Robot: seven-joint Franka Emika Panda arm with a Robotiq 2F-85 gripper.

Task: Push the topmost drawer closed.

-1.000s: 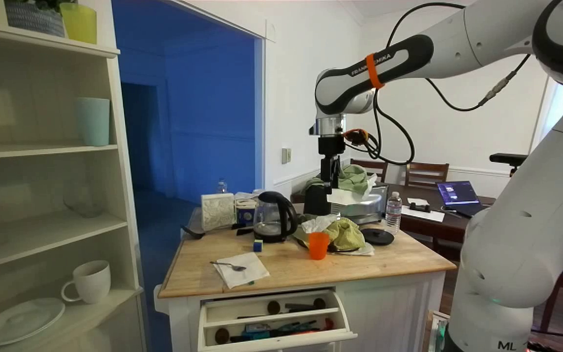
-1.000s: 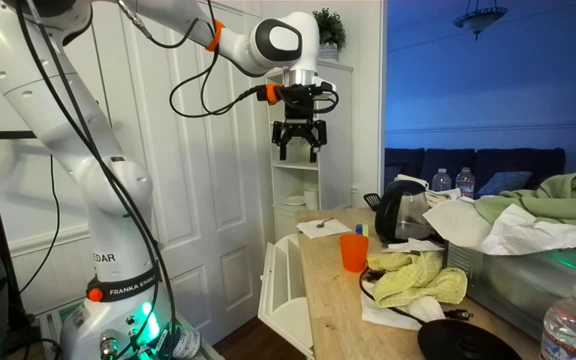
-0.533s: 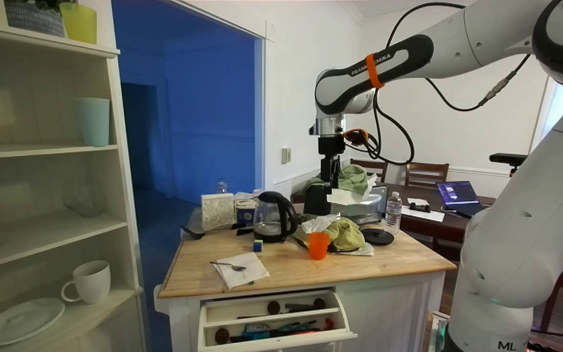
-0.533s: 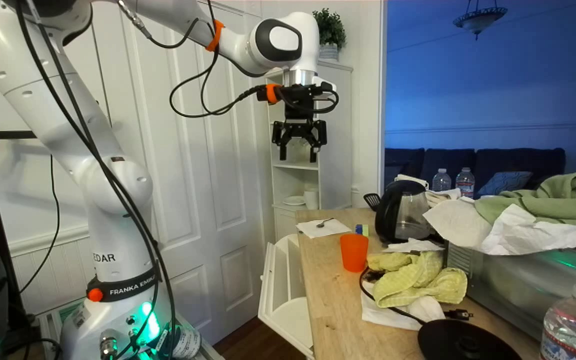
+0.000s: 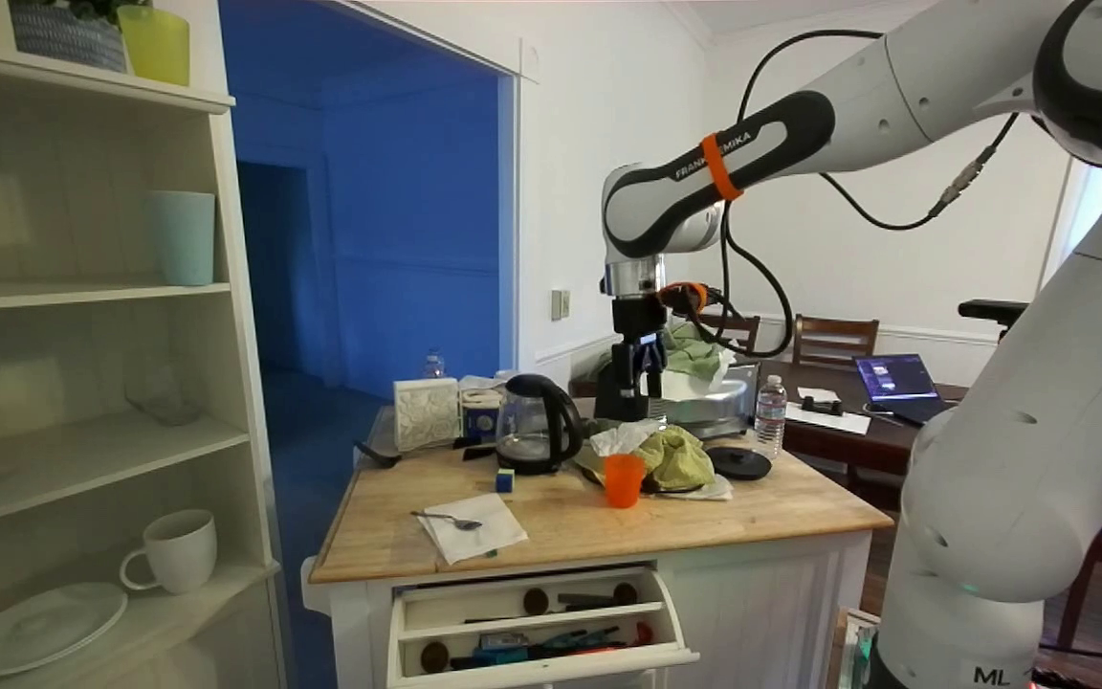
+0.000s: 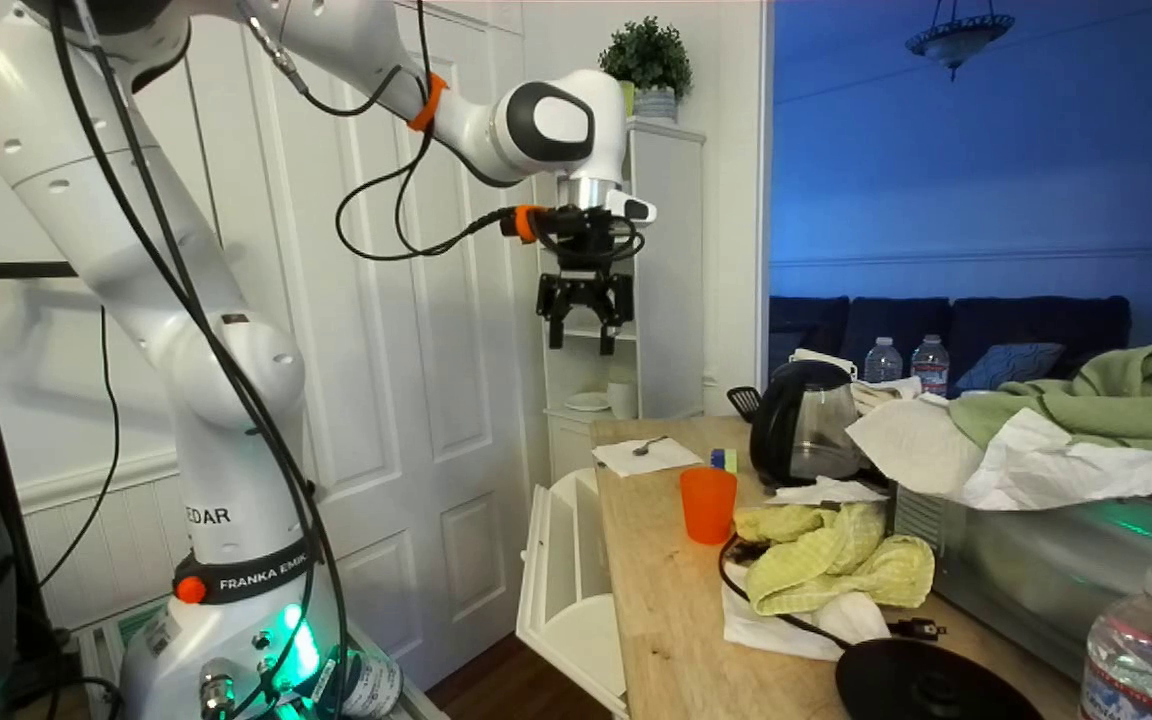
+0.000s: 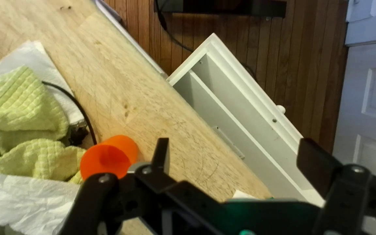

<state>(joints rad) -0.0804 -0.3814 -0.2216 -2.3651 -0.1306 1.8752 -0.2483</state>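
Observation:
The topmost drawer (image 5: 608, 660) is white and stands open, its front leaning outward from the kitchen island, with dark utensils inside. It is also open in an exterior view (image 6: 540, 580) and in the wrist view (image 7: 255, 89), where its compartments look bare and a small round knob (image 7: 281, 108) shows on its front. My gripper (image 6: 581, 343) points down, open and empty, above the level of the island top. In the wrist view the open gripper (image 7: 233, 147) has one finger over the wood top and the other over the drawer's front side. It appears to touch nothing.
The wood top (image 5: 752, 517) carries an orange cup (image 5: 624, 480), a kettle (image 5: 537, 421), a green cloth (image 6: 836, 565), a napkin with a spoon (image 5: 474, 536) and a water bottle (image 5: 770, 416). A white shelf unit (image 5: 226, 383) and white doors (image 6: 366, 350) stand nearby.
My gripper has moved down in both exterior views during the last half second. The drawer has not moved, and the gripper has stayed open.

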